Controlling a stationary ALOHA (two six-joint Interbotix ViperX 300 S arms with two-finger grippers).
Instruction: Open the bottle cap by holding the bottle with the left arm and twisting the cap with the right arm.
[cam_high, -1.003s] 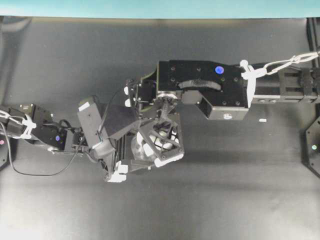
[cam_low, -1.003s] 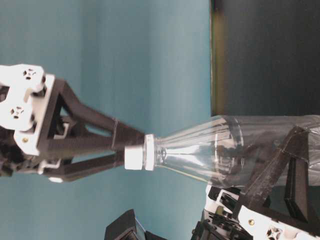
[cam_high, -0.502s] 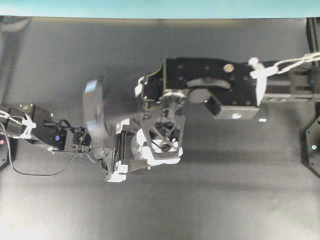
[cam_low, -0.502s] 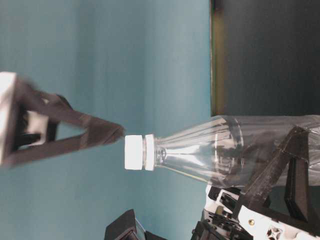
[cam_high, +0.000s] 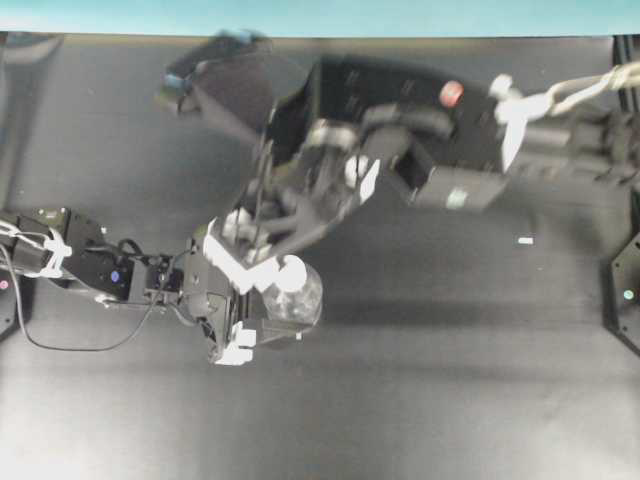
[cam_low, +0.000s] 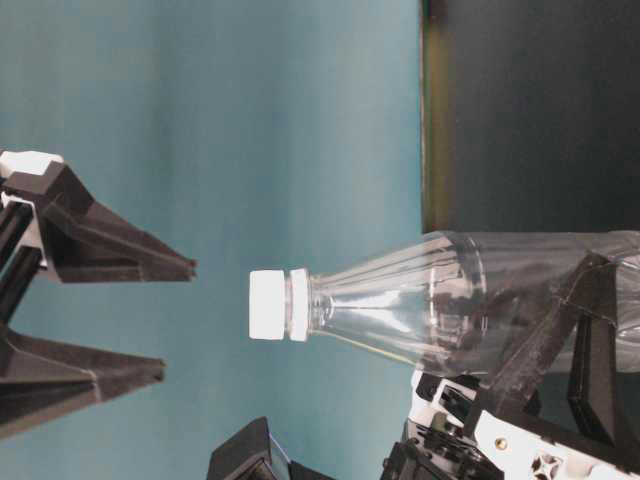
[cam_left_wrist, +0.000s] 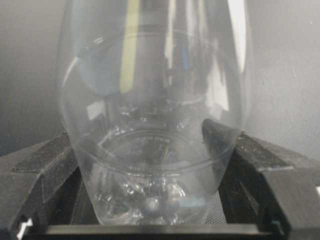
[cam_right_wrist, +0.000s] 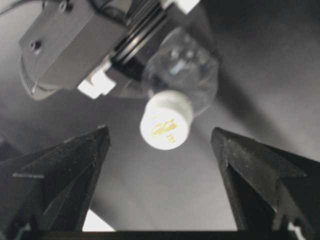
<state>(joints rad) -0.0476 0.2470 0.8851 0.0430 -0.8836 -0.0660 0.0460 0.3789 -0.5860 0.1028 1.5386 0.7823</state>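
While apart, right gripper (cam_right_wrist: 160, 145) clear of bottle cap (cam_right_wrist: 165, 124)

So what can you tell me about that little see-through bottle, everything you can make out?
The bottle is small, of clear glossy plastic with faint ribs along its tapering shoulders, and looks empty. A white screw cap sits on its narrow neck, above a white collar ring. It stands upright on the dark table. The left pincer holds its lower body between black fingers, one on each side. The right pincer is open above the cap without touching it.
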